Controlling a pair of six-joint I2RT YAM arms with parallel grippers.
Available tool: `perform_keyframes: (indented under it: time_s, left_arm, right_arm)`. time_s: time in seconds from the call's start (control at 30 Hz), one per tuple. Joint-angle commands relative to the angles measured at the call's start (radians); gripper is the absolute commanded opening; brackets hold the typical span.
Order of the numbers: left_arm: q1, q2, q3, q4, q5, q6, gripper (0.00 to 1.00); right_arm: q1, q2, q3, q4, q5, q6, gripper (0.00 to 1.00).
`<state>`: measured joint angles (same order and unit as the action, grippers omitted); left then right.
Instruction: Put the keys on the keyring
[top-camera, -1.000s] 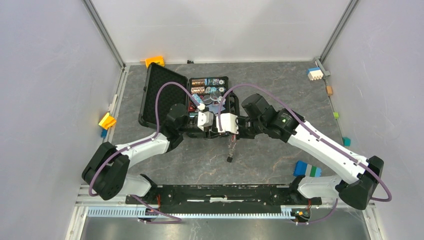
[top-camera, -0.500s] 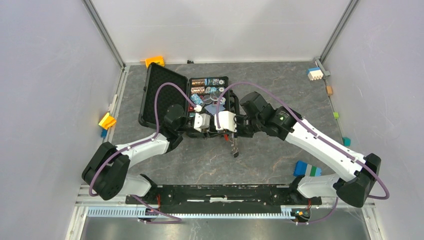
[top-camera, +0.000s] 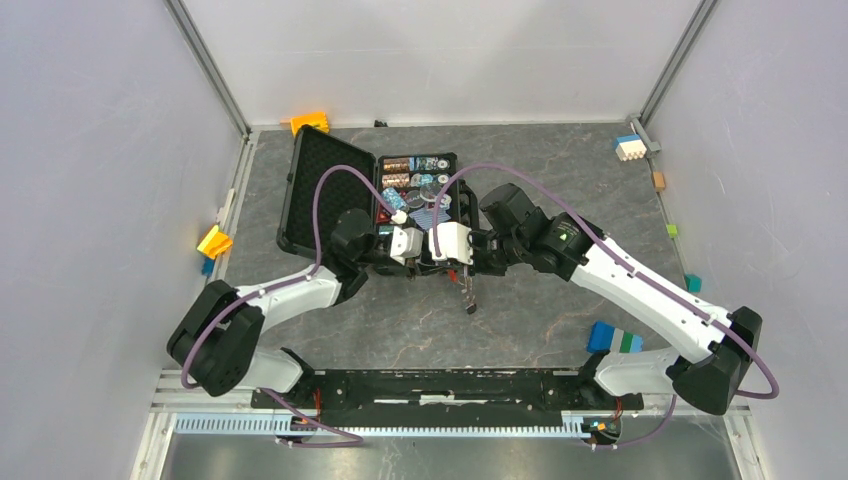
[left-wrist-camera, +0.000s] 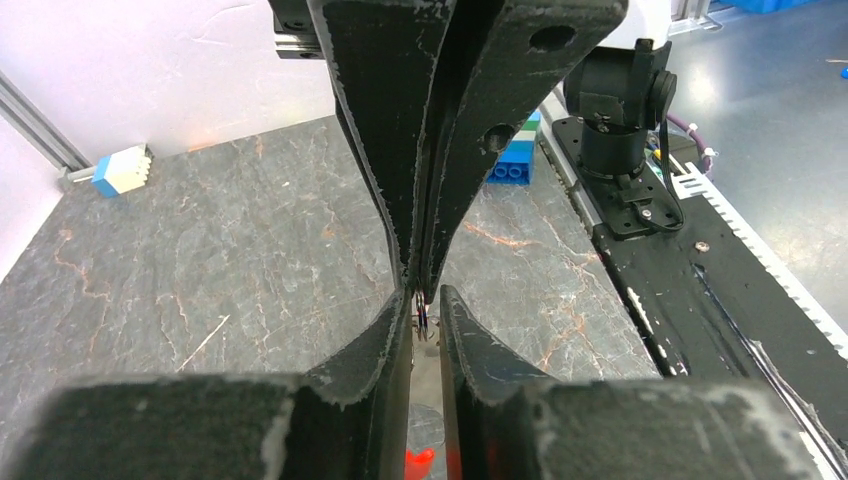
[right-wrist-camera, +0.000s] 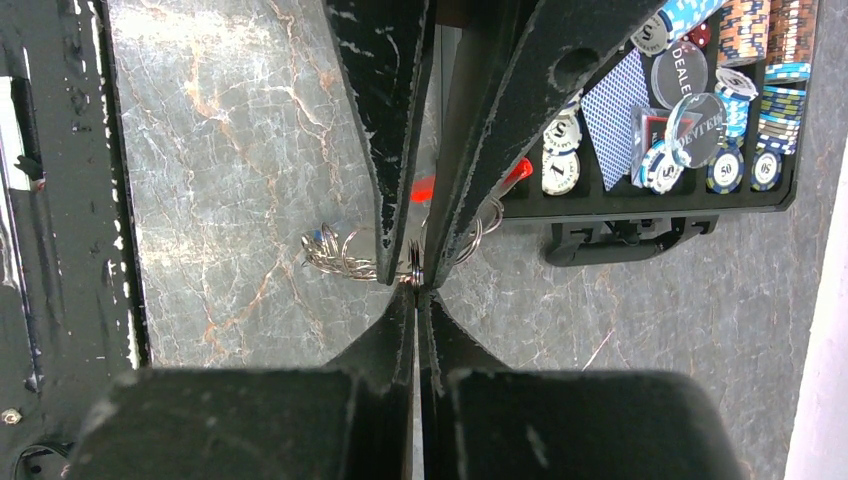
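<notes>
My two grippers meet tip to tip in front of the black case. My right gripper (top-camera: 446, 264) (right-wrist-camera: 415, 288) is shut on the thin silvery ring of the keyring (right-wrist-camera: 413, 262). My left gripper (top-camera: 434, 262) (left-wrist-camera: 423, 298) is open by a narrow gap, its fingertips either side of that ring (left-wrist-camera: 422, 318). A silvery chain bundle (right-wrist-camera: 335, 252) with a blue speck hangs beside the ring, and it dangles below the grippers in the top view (top-camera: 467, 295). Red plastic (right-wrist-camera: 425, 185) shows between the left fingers. I cannot tell whether it is the tag or a key. No key shows clearly.
An open black case of poker chips and cards (top-camera: 300, 190) (right-wrist-camera: 640, 205) lies just behind the grippers. Toy bricks lie about: blue-green (top-camera: 613, 338), white-blue (top-camera: 628, 147), orange (top-camera: 310, 122), yellow (top-camera: 214, 241). The black base rail (top-camera: 440, 385) runs along the near edge.
Both grippers have moved slightly left together. The dangling chain has swung up and right and now hangs shorter. Little has moved in the last half second.
</notes>
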<state>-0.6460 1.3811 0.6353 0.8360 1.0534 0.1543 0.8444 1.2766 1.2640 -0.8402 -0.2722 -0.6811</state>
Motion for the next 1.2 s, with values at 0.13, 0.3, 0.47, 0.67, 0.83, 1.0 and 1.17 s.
perform_keyframes:
  time_s: [0.13, 0.3, 0.47, 0.67, 0.83, 1.0, 1.17]
  left_arm:
    - [-0.014, 0.019, 0.045, -0.026, 0.011, 0.006, 0.21]
    - [-0.018, 0.027, 0.054, -0.029, 0.005, -0.003, 0.18]
    - [-0.020, 0.030, 0.049, -0.035, -0.015, 0.003, 0.02]
    - [-0.020, 0.024, 0.039, -0.036, -0.045, -0.013, 0.02]
    - [-0.020, 0.007, 0.006, 0.090, -0.066, -0.137, 0.02]
    - [-0.018, 0.004, -0.008, 0.245, -0.047, -0.287, 0.02]
    - [-0.019, 0.003, -0.030, 0.392, -0.041, -0.399, 0.02]
  right_arm:
    - [0.000, -0.012, 0.042, 0.026, -0.028, 0.014, 0.00]
    - [-0.004, -0.013, 0.042, 0.029, -0.037, 0.015, 0.00]
    - [-0.013, -0.017, 0.038, 0.033, -0.047, 0.020, 0.00]
    - [-0.034, -0.030, 0.025, 0.045, -0.065, 0.027, 0.00]
    - [-0.074, -0.058, -0.015, 0.073, -0.110, 0.038, 0.12]
    - [-0.117, -0.100, -0.072, 0.090, -0.203, 0.033, 0.33]
    - [-0.177, -0.158, -0.144, 0.119, -0.297, 0.021, 0.39]
